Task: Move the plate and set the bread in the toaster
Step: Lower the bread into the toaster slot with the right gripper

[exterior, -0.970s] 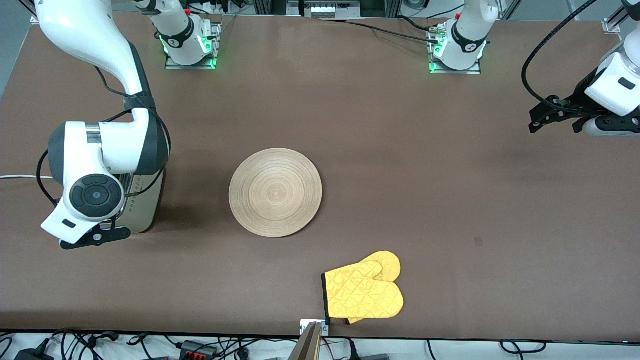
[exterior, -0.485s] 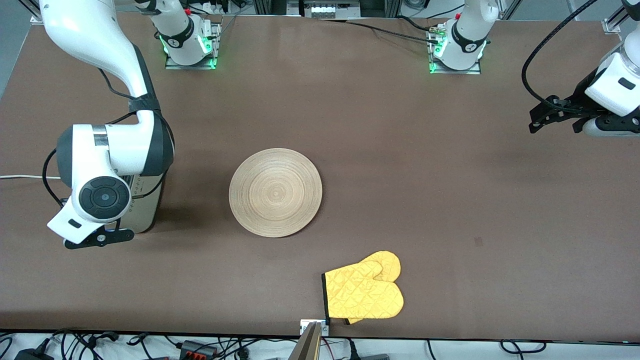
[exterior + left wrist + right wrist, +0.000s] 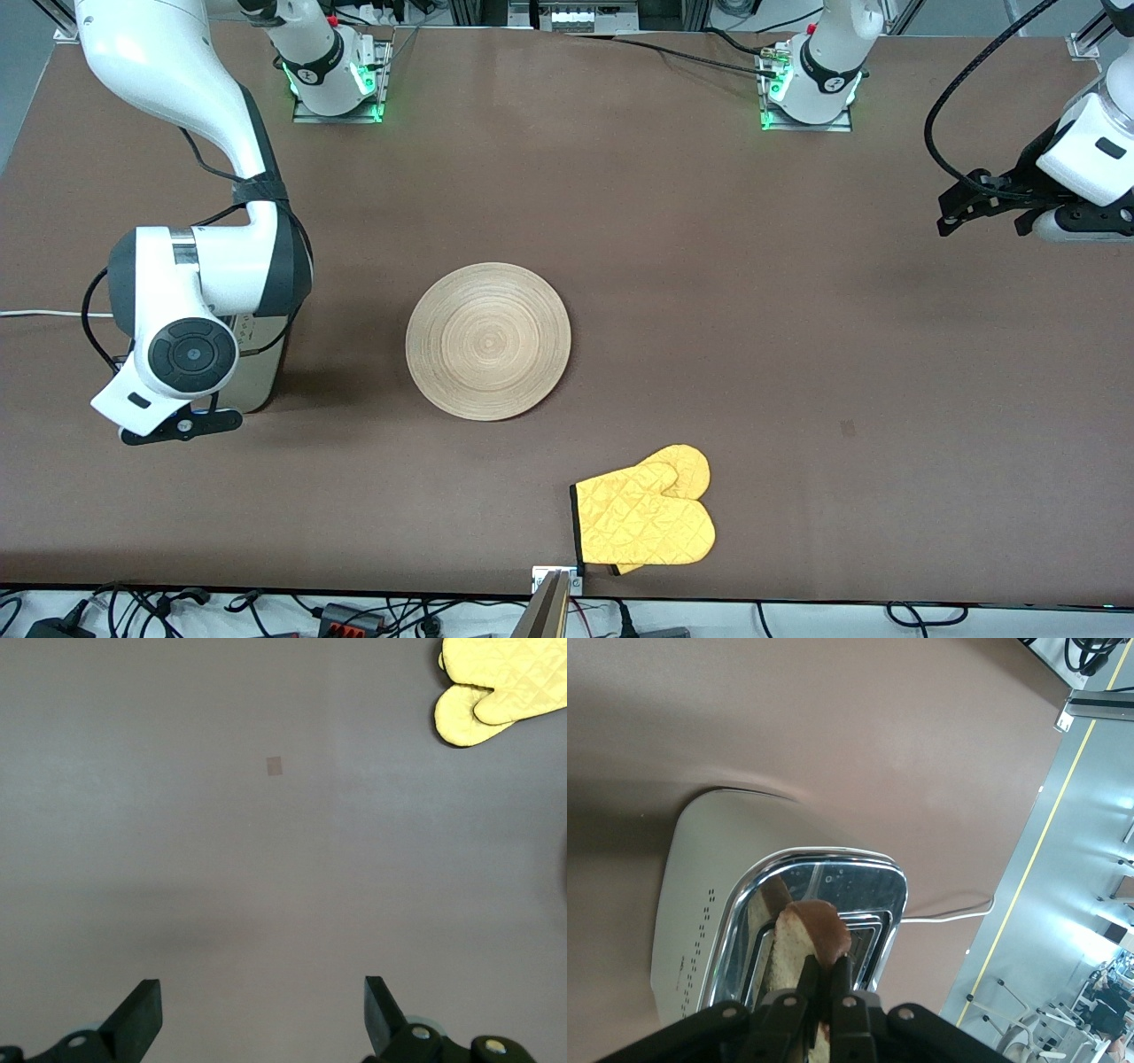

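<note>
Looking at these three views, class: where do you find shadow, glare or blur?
Front view: soft shadow beside the toaster, even light on the plate. Right wrist view: the chrome top mirrors the bread that the right claw grips. Left wrist view: the oven mitt looks washed out.

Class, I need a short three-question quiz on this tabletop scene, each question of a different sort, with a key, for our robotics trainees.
1. True or false: the bread lies on the plate.
2. Multiple choice: the right gripper is over A) the oven mitt B) the toaster C) the plate.
3. Fill in: the left gripper, waiting at the left arm's end of the table, is ____.

Key
1. False: the right gripper is shut on it, above a toaster slot.
2. B
3. open
</note>
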Controlling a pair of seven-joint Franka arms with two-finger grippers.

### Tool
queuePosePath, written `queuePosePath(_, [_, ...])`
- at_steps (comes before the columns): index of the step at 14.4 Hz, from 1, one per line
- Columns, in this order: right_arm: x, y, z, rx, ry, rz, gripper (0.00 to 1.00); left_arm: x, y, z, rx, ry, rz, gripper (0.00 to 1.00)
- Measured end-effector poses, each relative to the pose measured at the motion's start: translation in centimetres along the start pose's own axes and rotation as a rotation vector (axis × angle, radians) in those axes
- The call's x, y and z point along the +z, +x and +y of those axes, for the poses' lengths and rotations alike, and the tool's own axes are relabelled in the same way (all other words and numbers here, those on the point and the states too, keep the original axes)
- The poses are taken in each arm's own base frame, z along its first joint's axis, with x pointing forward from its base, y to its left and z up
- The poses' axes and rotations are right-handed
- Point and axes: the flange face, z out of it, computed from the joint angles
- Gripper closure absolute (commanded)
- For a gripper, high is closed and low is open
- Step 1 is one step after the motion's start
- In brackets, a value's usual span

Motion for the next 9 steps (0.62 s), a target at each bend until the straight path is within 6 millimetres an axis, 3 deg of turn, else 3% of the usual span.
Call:
queuePosePath(6, [0.02, -0.25, 0.20, 0.060, -0.002, -0.019, 0.97, 0.00, 0.00, 0.00, 0.000, 0.000, 0.000, 0.00])
queuePosePath(7, [0.02, -0.31, 0.15, 0.075, -0.003, -0.024, 0.62, 0.00, 0.00, 0.00, 0.000, 0.000, 0.000, 0.00])
queuePosePath(8, [0.03, -0.34, 0.14, 0.083, -0.003, -0.027, 0.48, 0.00, 0.00, 0.00, 0.000, 0.000, 0.000, 0.00])
queuePosePath(9, [0.05, -0.36, 0.17, 0.087, -0.003, -0.029, 0.12, 0.00, 0.00, 0.00, 0.000, 0.000, 0.000, 0.00])
